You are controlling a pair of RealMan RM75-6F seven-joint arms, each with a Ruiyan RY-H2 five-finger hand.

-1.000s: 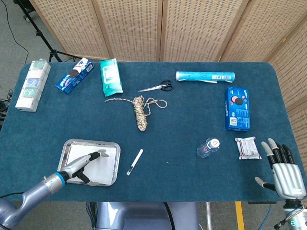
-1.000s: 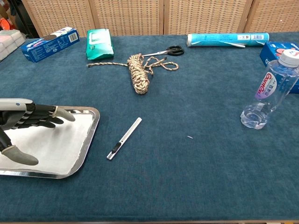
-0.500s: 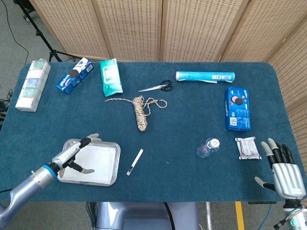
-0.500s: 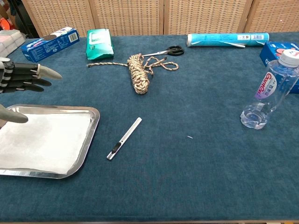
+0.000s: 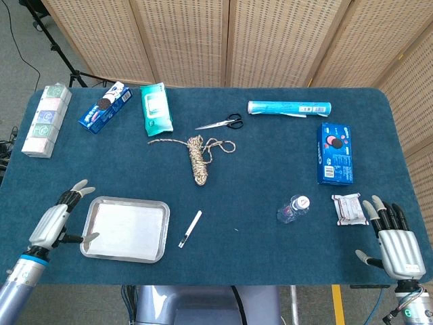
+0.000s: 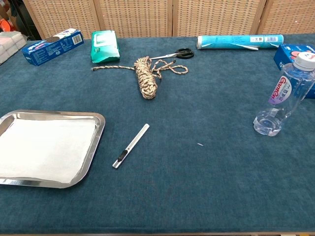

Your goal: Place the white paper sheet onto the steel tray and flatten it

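Note:
The steel tray (image 5: 160, 229) (image 6: 97, 139) sits near the table's front left. The white paper sheet (image 5: 125, 226) (image 6: 47, 147) lies flat inside it, filling most of the tray. My left hand (image 5: 55, 220) hangs just left of the tray, off it, fingers spread and holding nothing. My right hand (image 5: 394, 242) is at the far front right corner, fingers apart and empty. Neither hand shows in the chest view.
A utility knife (image 5: 190, 229) (image 6: 131, 145) lies right of the tray. A coiled rope (image 5: 197, 156), scissors (image 5: 222, 123), a water bottle (image 5: 294, 208) (image 6: 287, 92), a blue tube (image 5: 289, 107), cookie boxes (image 5: 334, 153) and a wipes pack (image 5: 155, 107) are spread around.
My left hand lifted off the paper, then drew back to the left, clear of the tray and out of the chest view. The right hand barely moved.

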